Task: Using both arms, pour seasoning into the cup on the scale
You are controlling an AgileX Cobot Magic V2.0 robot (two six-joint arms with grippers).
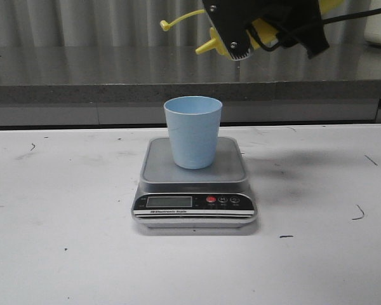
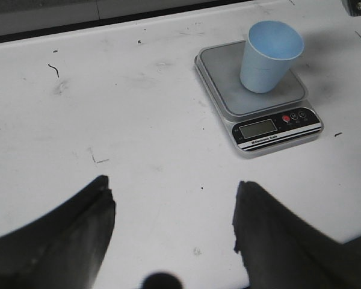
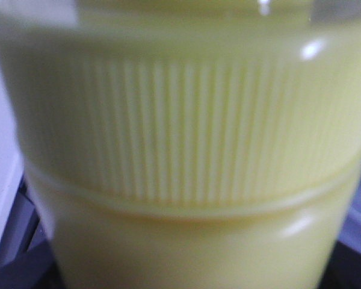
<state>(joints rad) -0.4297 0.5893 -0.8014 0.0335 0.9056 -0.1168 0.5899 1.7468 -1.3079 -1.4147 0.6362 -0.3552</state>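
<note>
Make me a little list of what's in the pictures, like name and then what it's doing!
cup: pale blue, upright on the scale's platform
scale: silver, on the white table
seasoning bottle: yellow, held tilted above the cup, nozzle pointing toward the robot's left
right gripper: gripping the bottle
left gripper: open, empty, above bare table

The black right gripper [image 1: 241, 38] hangs high at the top of the front view, clamped on something. The black left gripper [image 2: 171, 232] hovers above the table, fingers [image 2: 66, 241] partly spread, holding nothing.
</note>
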